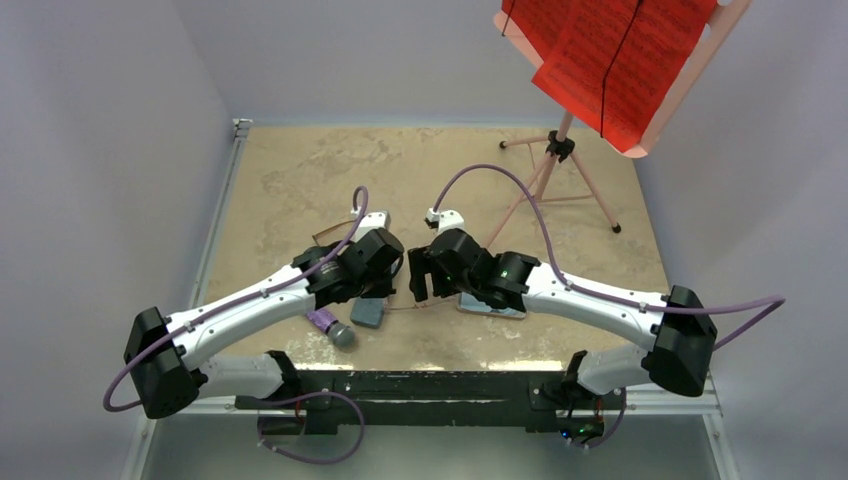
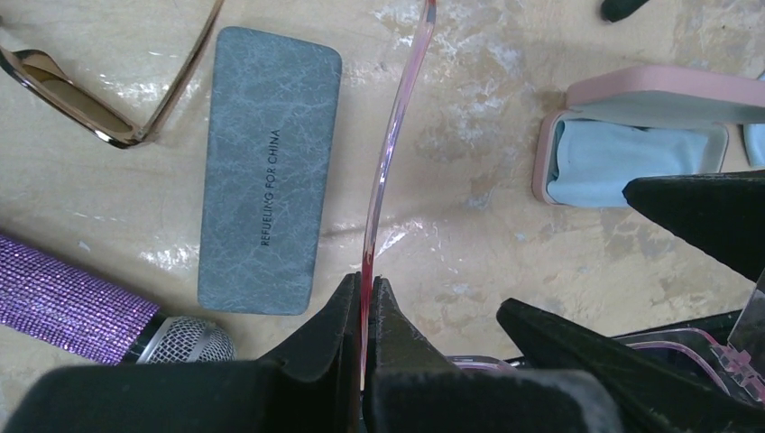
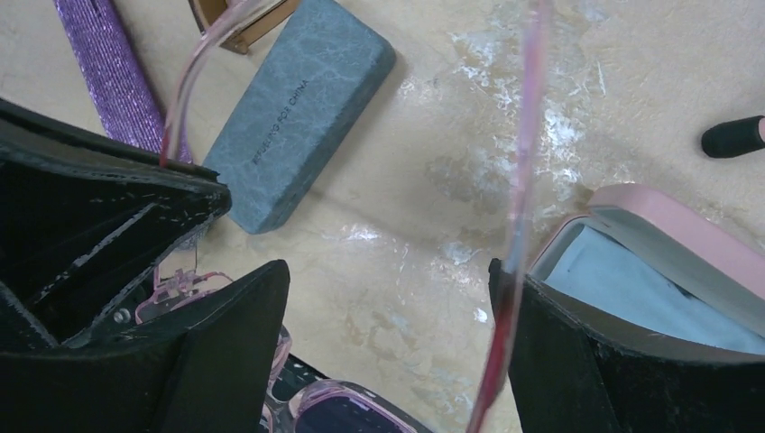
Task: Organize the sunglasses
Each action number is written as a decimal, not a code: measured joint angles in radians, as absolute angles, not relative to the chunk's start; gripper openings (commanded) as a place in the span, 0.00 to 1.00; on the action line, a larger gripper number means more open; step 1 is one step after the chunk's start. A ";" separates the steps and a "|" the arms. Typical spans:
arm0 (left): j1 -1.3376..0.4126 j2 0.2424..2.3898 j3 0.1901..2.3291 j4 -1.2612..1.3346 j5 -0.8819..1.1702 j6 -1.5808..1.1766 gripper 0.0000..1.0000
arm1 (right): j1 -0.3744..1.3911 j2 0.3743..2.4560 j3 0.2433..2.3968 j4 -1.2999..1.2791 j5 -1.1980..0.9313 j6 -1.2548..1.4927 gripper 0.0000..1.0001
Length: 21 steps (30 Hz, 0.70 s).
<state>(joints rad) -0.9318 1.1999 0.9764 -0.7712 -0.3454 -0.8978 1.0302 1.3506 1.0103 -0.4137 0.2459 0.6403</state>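
Observation:
The translucent pink sunglasses hang between both grippers above the table. My left gripper [image 2: 367, 281] is shut on one pink temple arm [image 2: 390, 149], which runs up and away from the jaws. My right gripper [image 3: 388, 271] is open wide; the other temple arm [image 3: 523, 180] lies along the inner face of its right finger, and the lens front [image 3: 338, 406] sits low between the fingers. The dark brown sunglasses [image 2: 68, 95] lie on the table to the far left. In the top view the two grippers [image 1: 395, 265] [image 1: 420, 275] meet at the table's middle.
A closed blue-grey case [image 2: 262, 171] lies left of the held temple. An open pink case [image 2: 631, 90] holding a light blue cloth lies to the right. A purple glitter microphone [image 2: 81, 307] lies near left. A music stand with red sheets [image 1: 610, 60] stands at the back right.

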 measured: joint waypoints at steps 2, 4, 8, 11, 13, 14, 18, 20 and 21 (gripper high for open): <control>-0.932 1.207 0.978 -0.772 -0.323 -0.896 0.00 | 1.041 1.353 1.014 -0.414 0.257 0.618 0.82; -0.932 1.210 0.978 -0.770 -0.300 -0.893 0.00 | 1.045 1.355 1.018 -0.418 0.278 0.598 0.80; -0.932 1.210 0.978 -0.771 -0.253 -0.876 0.00 | 1.044 1.354 1.021 -0.428 0.316 0.556 0.76; -0.932 1.210 0.978 -0.772 -0.226 -0.870 0.00 | 1.044 1.353 1.021 -0.436 0.329 0.520 0.73; -0.932 1.210 0.978 -0.773 -0.214 -0.868 0.00 | 1.044 1.350 1.021 -0.440 0.332 0.491 0.69; -0.932 1.210 0.978 -0.773 -0.208 -0.866 0.00 | 1.044 1.347 1.021 -0.441 0.331 0.472 0.66; -0.932 1.210 0.978 -0.772 -0.186 -0.846 0.00 | 1.045 1.334 1.021 -0.440 0.318 0.403 0.46; -0.932 1.211 0.978 -0.773 -0.177 -0.840 0.00 | 1.047 1.333 1.021 -0.436 0.294 0.368 0.39; -0.932 1.212 0.978 -0.773 -0.173 -0.834 0.00 | 1.049 1.333 1.020 -0.432 0.276 0.346 0.37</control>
<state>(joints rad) -0.9318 1.2118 0.9783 -0.7727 -0.1734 -0.8337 1.0489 1.3327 1.0203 -0.4324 0.2760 0.3462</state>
